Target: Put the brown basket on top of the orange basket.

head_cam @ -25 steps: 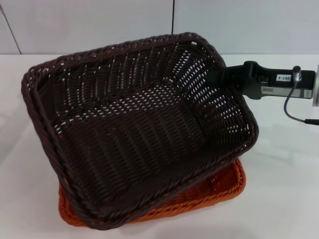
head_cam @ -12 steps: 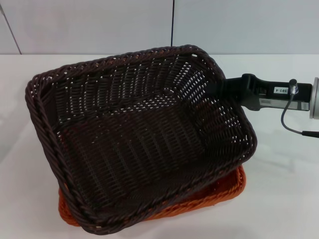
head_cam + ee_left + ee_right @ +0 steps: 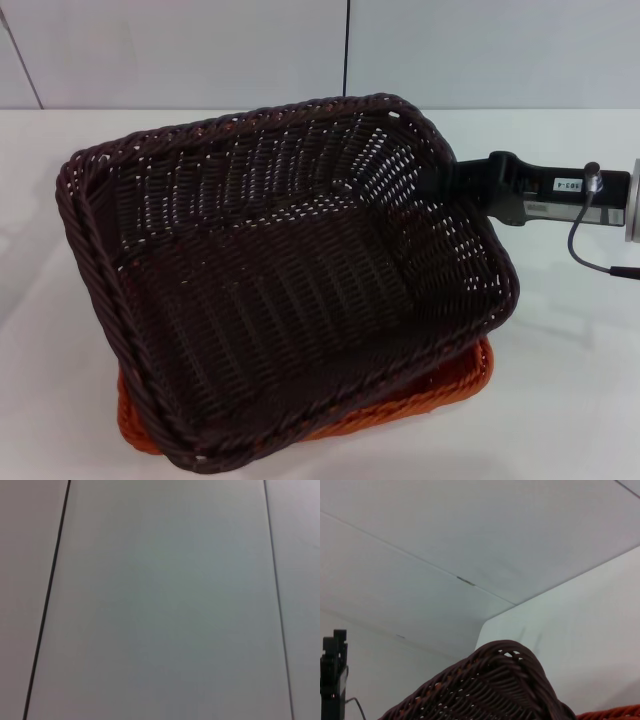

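Lower now than a second ago, the brown basket [image 3: 285, 285] has come down toward the orange basket [image 3: 420, 395] and its tilt has flattened, so its near rim covers more of the orange one. Both sit toward the near edge of the white table [image 3: 560, 400], the brown one stacked over the orange, of which only a strip along the near and right sides shows. They are not square to each other: the brown basket is turned a little, and its far left corner sticks out past the orange rim. The right gripper [image 3: 432, 180] reaches in from the right edge and meets the brown basket at its right wall; it appears to be holding that wall, but the fingers are hidden by the weave, so I cannot tell how the claw stands. The right wrist view shows the brown rim close up, with a sliver of orange weave beside it. The left gripper is out of sight; its wrist camera sees only blank wall panels. As I judge it, the step in hand is the final lowering of the brown basket onto the orange one. Next comes settling it until the weight rests fully, perhaps with a small turn to line up the rims, then letting go and drawing back to the right. Both baskets look empty, as far as can be seen.
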{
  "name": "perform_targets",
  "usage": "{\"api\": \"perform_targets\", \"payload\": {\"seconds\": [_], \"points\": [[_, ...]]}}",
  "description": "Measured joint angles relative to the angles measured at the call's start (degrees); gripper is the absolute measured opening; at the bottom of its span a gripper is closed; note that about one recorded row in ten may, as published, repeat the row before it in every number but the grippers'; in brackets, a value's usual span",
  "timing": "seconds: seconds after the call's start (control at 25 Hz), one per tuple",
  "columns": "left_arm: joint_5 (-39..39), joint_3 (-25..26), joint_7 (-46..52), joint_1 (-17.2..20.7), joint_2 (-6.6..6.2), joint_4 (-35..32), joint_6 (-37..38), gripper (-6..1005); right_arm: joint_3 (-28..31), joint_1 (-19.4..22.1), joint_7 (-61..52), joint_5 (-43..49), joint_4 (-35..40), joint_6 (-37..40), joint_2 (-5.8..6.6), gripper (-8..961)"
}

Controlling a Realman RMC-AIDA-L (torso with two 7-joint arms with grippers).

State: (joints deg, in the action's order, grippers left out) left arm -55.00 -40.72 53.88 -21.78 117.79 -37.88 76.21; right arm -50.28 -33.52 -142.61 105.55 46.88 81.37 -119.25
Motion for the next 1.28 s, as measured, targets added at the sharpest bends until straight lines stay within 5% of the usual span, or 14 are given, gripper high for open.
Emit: {"api": "perform_targets", "payload": {"seconds": [0.72,1.28], "points": [[-0.2,0.1,-0.3,-1.8,-0.18,1.4,-2.1,826,-3.6,1.8,2.8,0.0,5.5,0.8,0.17,202],[-0.3,0.2,-0.4,-2.3,-0.46,1.5,-3.7,825,-3.0,1.8,4.0,-1.3,7.9,0.5,0.19,512]]}}
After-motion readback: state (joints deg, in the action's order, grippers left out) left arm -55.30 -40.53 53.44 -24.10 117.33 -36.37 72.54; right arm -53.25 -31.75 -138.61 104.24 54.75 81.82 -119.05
